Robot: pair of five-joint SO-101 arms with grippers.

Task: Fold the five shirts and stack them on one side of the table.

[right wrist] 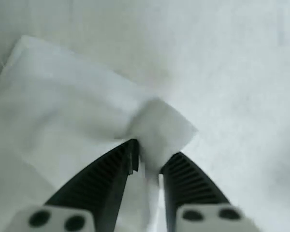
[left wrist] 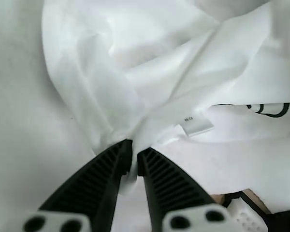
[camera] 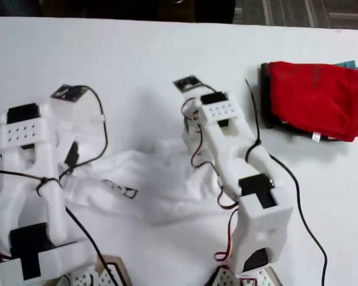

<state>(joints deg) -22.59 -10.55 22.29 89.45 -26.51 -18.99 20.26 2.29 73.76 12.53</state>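
The jaws of the left gripper (left wrist: pixel 132 158) are pressed almost together, and a bunched fold of the white shirt (left wrist: pixel 135 72) is pinched between them. The jaws of the right gripper (right wrist: pixel 150 162) are a little wider, and a thick folded corner of the same shirt is held between them. The cloth is judged to be light, thin and very soft, so it will sag and crumple where it is not held up, and it may slip from a weak pinch. It is best taken by an edge, a hem or a corner, with both ends held at once, as is done here. A small white label (left wrist: pixel 195 124) and a black print (left wrist: pixel 266 108) are seen just beside the left jaws, so the neck end is guessed to be on that side, but this cannot be told for sure. The shirt is spread in a rumpled band on the white table (camera: pixel 107 59) between the two arms, with its long way running from side to side. Well apart, at the right side of the table, a red shirt (camera: pixel 316 98) is laid on top of a stack of folded shirts.
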